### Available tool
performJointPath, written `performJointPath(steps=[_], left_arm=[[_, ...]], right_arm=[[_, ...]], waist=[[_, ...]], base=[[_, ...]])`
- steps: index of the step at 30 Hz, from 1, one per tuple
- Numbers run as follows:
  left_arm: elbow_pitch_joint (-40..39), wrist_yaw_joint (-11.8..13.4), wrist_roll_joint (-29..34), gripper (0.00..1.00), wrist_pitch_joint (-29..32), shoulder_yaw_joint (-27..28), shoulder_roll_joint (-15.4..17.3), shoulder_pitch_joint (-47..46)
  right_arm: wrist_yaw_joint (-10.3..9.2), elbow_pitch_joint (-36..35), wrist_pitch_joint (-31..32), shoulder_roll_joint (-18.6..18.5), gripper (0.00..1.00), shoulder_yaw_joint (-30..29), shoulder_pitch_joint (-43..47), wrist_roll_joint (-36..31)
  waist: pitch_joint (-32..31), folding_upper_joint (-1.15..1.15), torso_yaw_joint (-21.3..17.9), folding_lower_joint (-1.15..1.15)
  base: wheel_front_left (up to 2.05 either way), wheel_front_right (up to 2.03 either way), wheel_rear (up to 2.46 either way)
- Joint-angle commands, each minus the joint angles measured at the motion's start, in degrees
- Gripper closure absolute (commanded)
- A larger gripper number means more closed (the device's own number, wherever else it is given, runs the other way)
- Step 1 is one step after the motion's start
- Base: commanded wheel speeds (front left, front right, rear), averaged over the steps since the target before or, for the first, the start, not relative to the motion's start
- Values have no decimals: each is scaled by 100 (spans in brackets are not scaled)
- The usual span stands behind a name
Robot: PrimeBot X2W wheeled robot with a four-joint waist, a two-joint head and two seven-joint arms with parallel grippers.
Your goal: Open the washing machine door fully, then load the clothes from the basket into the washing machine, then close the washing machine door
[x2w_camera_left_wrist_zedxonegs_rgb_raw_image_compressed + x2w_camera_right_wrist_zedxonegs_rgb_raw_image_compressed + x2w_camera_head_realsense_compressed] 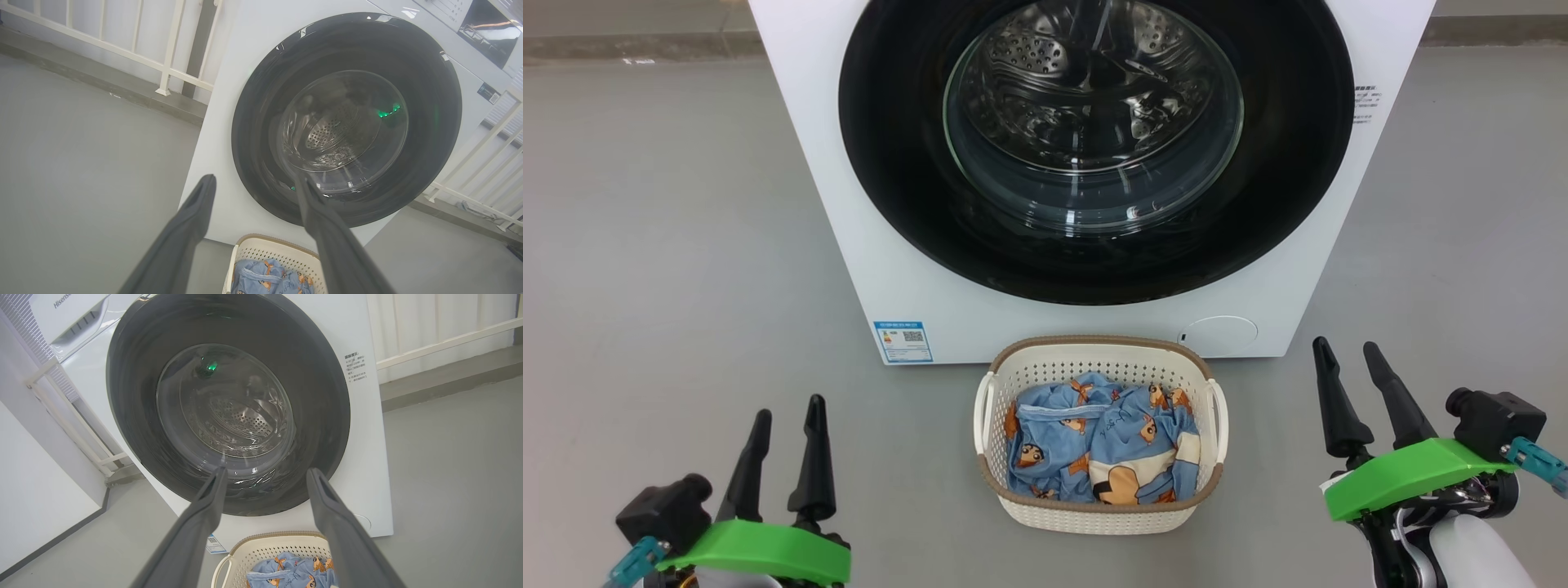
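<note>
Left claw spread; door glossy black

The top edge of my head view cuts off the washing machine and the washing machine door. I cannot read the blue label: its print is too small.

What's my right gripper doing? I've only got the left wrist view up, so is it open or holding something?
Observer: In the head view the right gripper is open and empty, off to the right of the basket and not touching it.
Operator: Are any clothes hanging over the basket edge?
Observer: No. The clothes lie bunched inside, below the rim.
Operator: Is there anything low on the machine front?
Observer: There's a blue label sticker at the lower left corner of the washing machine.
</note>
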Motion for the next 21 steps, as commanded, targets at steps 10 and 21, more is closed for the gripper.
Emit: performJointPath(steps=[10,21], left_arm=[[-34,-33,751,0,-226,100,66,-357],[26,-37,1395,0,-411,37,64,-454]], right_arm=[[30,-19,-223,-45,0,200,-338,-737],[33,150,-407,-52,0,273,-470,-1421]], waist=[[-9,0,9,0],[-10,0,30,0]], base=[[0,0,0],[0,0,0]])
